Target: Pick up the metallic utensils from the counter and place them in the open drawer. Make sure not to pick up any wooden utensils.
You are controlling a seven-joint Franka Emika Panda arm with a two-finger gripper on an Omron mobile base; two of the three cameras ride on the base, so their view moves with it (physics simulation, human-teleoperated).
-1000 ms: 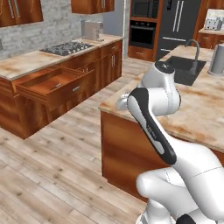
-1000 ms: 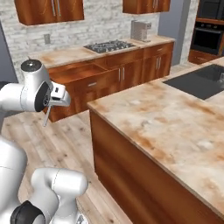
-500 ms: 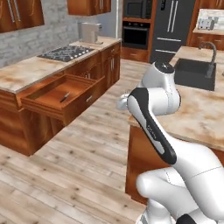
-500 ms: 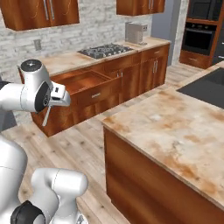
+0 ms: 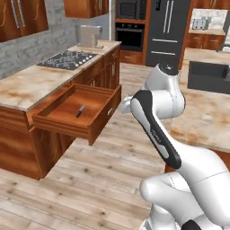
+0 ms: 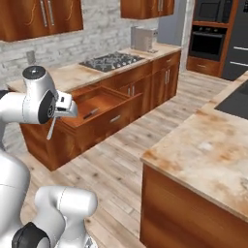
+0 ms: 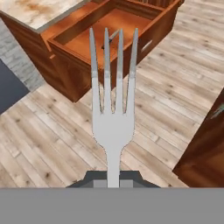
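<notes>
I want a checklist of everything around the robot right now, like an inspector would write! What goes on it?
Surface: beige marbled counter along the wall, and another beige top nearer the robot.
Job's things: silver fork held in the hand; black-handled knife lying in the open drawer.
Clutter: nothing seen on the counters near the drawer.
Hand: shut on the fork, which hangs down from it, out over the wooden floor and short of the drawer.
Cables: nothing seen.
Surroundings: gas stovetop, toaster, wall oven, dark fridge, black sink, wood cabinets.
</notes>
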